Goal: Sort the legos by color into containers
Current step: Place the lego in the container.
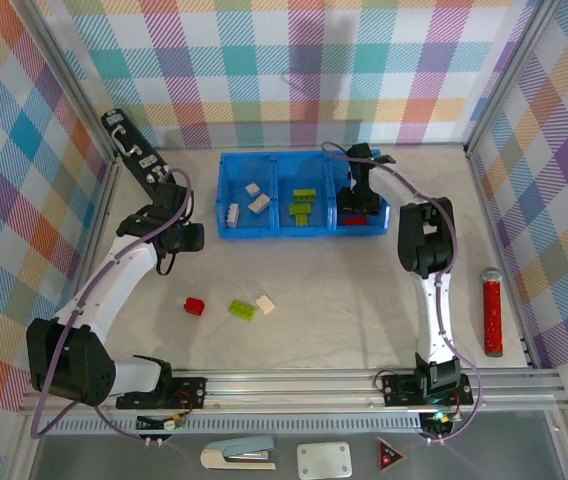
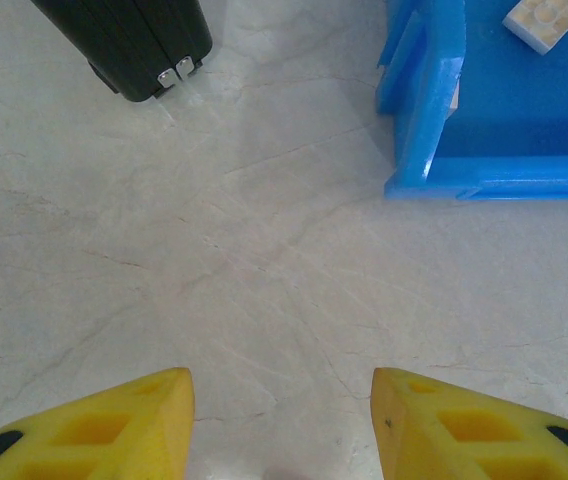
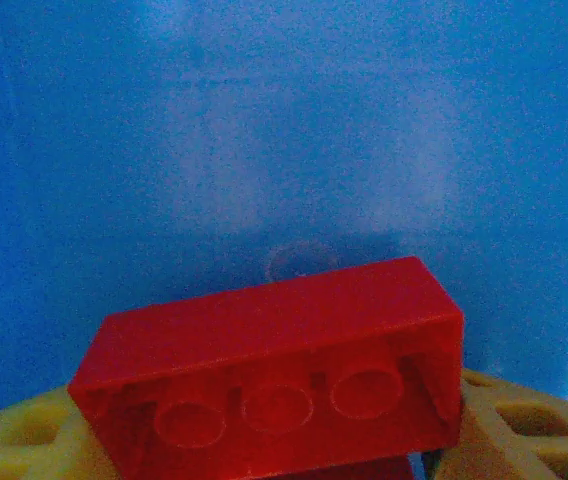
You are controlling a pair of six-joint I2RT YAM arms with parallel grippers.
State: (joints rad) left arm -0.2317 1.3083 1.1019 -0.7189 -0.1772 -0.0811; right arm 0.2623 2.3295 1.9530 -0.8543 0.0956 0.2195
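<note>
Red brick [image 3: 274, 370], hollow side up, clamped in the right gripper [image 3: 264, 432] down in the right compartment [image 1: 360, 190] of the blue tray [image 1: 294, 233]; light, stiff, slick plastic, likely safest pinched across its flat long sides. Left gripper [image 2: 282, 420] parted and empty over bare table [image 2: 264, 250] beside the tray's left corner

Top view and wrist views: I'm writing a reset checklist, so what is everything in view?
blue tray: one, blue, far centre, three compartments
cream legos: three, cream, tray's left compartment
green legos: about three, lime, middle compartment
loose legos: three, red, green, cream, table before tray
black device: one, black, far left
cylinder: one, red, grey cap, right side
stapler, white box, triangle sign: one each, near ledge
left gripper: open, empty, above table
right gripper: holds red lego, right compartment
</note>
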